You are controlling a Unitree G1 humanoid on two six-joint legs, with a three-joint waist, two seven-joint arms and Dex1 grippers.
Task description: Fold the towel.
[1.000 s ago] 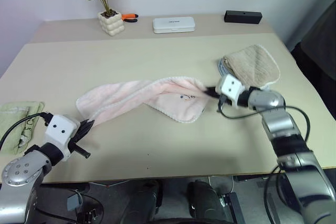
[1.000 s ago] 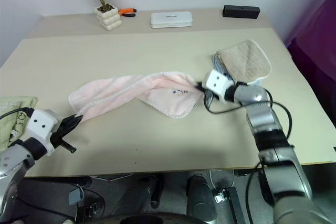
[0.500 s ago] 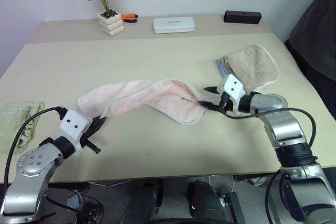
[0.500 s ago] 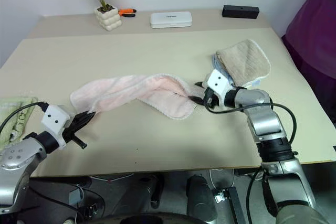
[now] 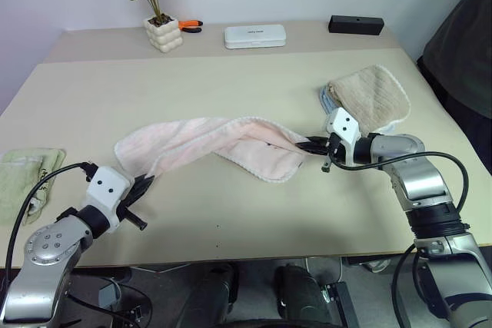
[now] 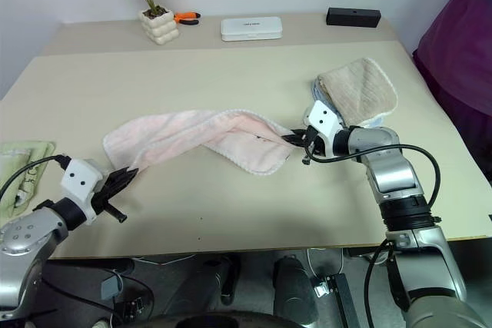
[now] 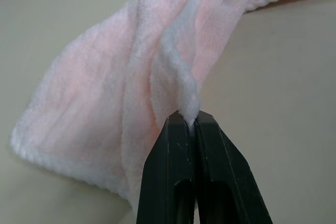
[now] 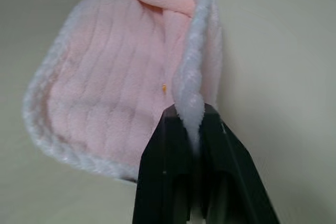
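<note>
The pale pink towel (image 5: 201,140) lies twisted in a long band across the middle of the table (image 5: 231,82). My left gripper (image 5: 143,185) is at its left end, low over the table. In the left wrist view the gripper (image 7: 190,121) is shut on a pinched corner of the towel (image 7: 131,77). My right gripper (image 5: 314,145) is at the towel's right end, shut on its rolled white edge. The right wrist view shows the same gripper (image 8: 190,115) with the towel (image 8: 110,87) hanging folded beyond it.
A beige folded towel (image 5: 370,96) lies just behind my right gripper. A light green cloth (image 5: 18,176) is at the table's left edge. A potted plant (image 5: 161,33), an orange tool (image 5: 190,26), a white case (image 5: 254,35) and a black box (image 5: 356,24) line the back. A person (image 5: 463,44) stands at the right.
My right gripper opened, rolled its wrist and shut again on the towel's right edge, and that end now lies turned over. A person stayed in view at the right. The left gripper kept its grip.
</note>
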